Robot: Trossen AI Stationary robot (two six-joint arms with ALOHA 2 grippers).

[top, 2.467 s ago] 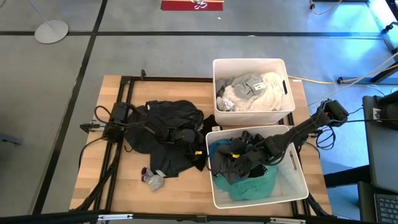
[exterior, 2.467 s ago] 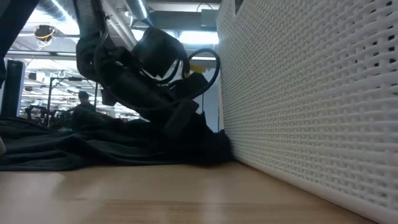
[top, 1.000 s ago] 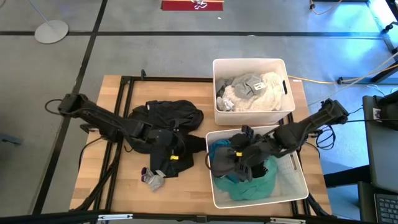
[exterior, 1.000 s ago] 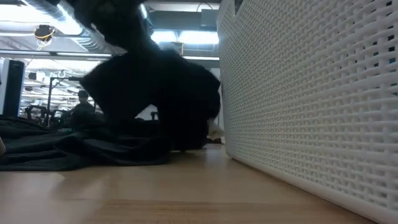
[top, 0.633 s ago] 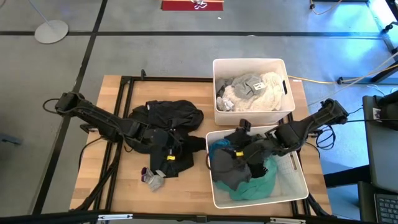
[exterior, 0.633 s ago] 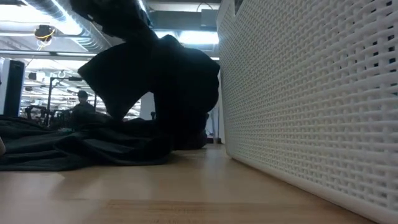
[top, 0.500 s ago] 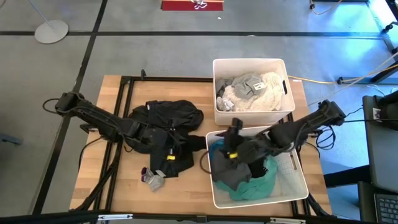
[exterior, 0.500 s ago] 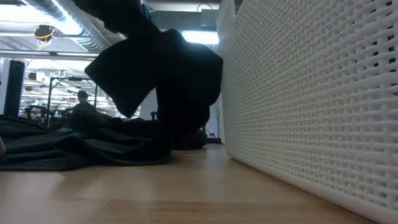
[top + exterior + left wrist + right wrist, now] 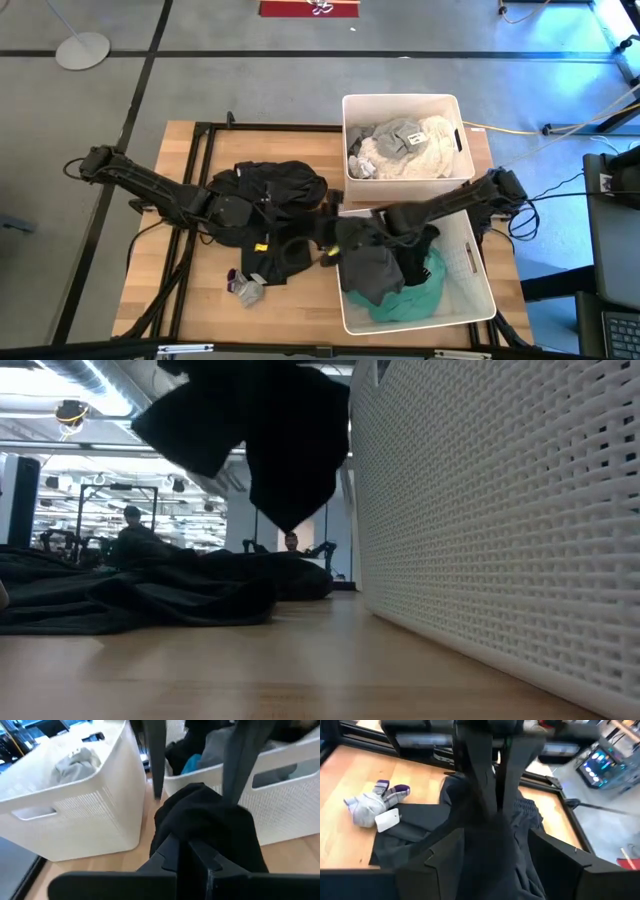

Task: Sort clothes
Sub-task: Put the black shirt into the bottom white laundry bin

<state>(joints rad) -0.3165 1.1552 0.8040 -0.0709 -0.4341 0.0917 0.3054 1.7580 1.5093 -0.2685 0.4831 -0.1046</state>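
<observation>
High view first, and the clothes are well on their way — a heap of white, cream and grey pieces (image 9: 405,147) fills the far bin (image 9: 349,105), while teal fabric (image 9: 412,296) and dark garments (image 9: 368,268) lie in the near bin (image 9: 470,305). That looks like lights in one, colours and darks in the other.

What's left? A black pile (image 9: 272,190) spread on the wooden table (image 9: 150,270) beside the bins, and a small grey-and-purple sock bundle (image 9: 245,288) near the front edge, apart from the pile.

Right now a black garment (image 9: 285,440) hangs in the air next to the near bin's wall in the low view, clear of the tabletop. The left gripper (image 9: 187,847) is pinched tight on black cloth (image 9: 207,820) — its wrist view shows the fabric bunched over the closed fingers, just in front of both bins. The right gripper (image 9: 333,238) reaches out over the near bin's left rim toward the pile; its fingers (image 9: 470,770) stand apart with dark cloth draped between them — not gripped, as far as I can judge.

My read: more than half done — the black heap and the sock bundle are not yet binned.
</observation>
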